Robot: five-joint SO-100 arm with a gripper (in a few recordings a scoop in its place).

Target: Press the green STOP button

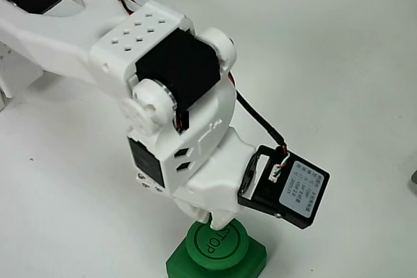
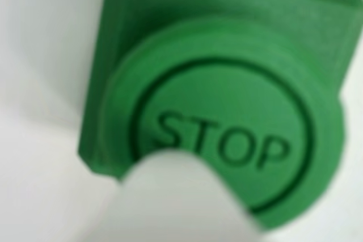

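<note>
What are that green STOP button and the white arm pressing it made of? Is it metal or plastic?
Both look like plastic, not metal. The green STOP button is one even matte green, cap and base alike, with the letters sunk into the top; that suggests moulded or printed plastic. The white arm has thick, rounded, dull-white shells with moulded holes, probably printed plastic too. The gripper on the cap looks the same.

The white bench [image 1: 339, 43] lies bare to the right of and behind the arm [image 1: 163, 96] in the fixed view, so there is wide room to pass there; the arm's white body and the black camera module [image 1: 290, 187] hang low over the green STOP button [image 1: 225, 249], blocking any way down from above; in the wrist view a white fingertip [image 2: 181, 196] sits at the cap's near edge, covering part of it; the bench to the left of the base shows open.
</note>
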